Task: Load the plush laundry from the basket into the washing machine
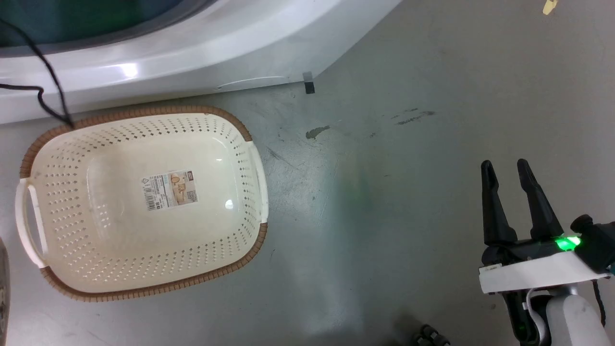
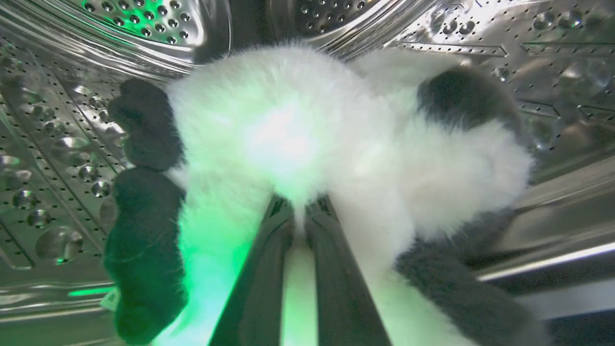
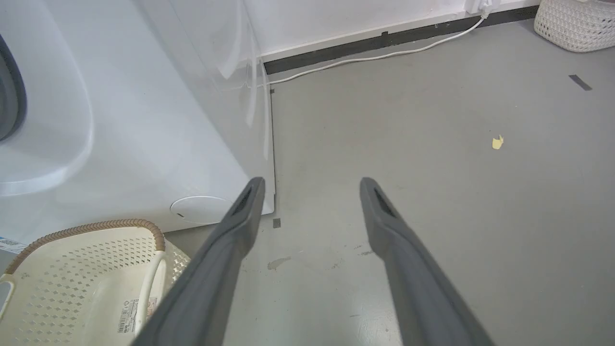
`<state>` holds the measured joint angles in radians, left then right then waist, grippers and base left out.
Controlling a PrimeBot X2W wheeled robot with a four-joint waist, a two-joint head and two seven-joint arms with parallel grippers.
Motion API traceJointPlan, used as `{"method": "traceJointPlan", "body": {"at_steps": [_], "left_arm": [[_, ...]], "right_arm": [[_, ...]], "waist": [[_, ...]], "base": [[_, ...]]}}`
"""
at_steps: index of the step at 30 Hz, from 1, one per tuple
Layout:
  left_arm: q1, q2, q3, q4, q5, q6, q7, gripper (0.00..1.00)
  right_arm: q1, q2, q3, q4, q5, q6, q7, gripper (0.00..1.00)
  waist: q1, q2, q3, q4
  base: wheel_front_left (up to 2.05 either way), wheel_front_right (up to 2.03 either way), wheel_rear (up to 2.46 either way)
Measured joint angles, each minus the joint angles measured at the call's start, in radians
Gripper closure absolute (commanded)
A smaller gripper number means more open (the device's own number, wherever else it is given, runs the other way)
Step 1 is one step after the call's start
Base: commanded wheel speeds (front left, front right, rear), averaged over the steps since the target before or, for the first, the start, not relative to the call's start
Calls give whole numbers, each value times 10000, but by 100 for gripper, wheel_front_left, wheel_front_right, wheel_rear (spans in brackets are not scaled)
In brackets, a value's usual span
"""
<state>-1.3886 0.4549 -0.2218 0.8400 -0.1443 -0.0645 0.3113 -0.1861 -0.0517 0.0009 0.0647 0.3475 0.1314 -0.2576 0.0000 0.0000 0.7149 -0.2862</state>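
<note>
Left end effector [image 2: 300, 207] pinched shut on panda [image 2: 298, 125], both inside steel drum [image 2: 57, 158]

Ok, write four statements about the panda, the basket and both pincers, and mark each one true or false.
1. The panda soft toy lies in the basket. False: the basket is empty and the toy is inside the steel drum.
2. The left pincer is shut on the toy's white fur. True.
3. The right pincer grips the basket's rim. False: it is open, holds nothing and is apart from the basket, above the floor.
4. A printed label is stuck on the basket's bottom. True.
</note>
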Motion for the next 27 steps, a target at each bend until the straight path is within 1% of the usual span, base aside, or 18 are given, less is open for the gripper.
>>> {"method": "traceJointPlan", "body": {"at_steps": [4,5,6,12,17,23,27], "left_arm": [[-77,-100,-40,403,-73,-6,-347,100],[-79,-146,-73,508,-86,-13,-430,66],[-78,-188,-119,623,-86,-44,-514,0],[395,-506,-236,1373,-274,-134,-1360,0],[1250,-1011,-249,1670,-631,-330,-2694,0],[2951,-1488,-295,1680,-1007,-456,-4786,0],[4290,-1768,-238,1233,-1273,-522,-5507,0]], "right_arm": [[-30,0,-56,35,-25,0,0,0],[-30,0,-73,36,-35,0,0,0],[-30,0,-94,42,-48,0,0,0],[12,0,-351,48,-372,0,0,0],[214,-6,-610,-4,-815,0,0,0],[680,-59,-746,-35,-1177,0,0,0],[1104,-71,-779,-21,-1402,0,0,0]], "waist": [[0,0,-76,90],[0,0,-117,118],[0,0,-166,145],[0,0,-687,366],[0,0,-1468,657],[-2,0,-2778,1089],[-3,0,-3752,1428]], "base": [[0,0,0],[0,0,0],[0,0,0],[0,0,0],[0,0,0],[0,0,0],[0,0,0]]}}
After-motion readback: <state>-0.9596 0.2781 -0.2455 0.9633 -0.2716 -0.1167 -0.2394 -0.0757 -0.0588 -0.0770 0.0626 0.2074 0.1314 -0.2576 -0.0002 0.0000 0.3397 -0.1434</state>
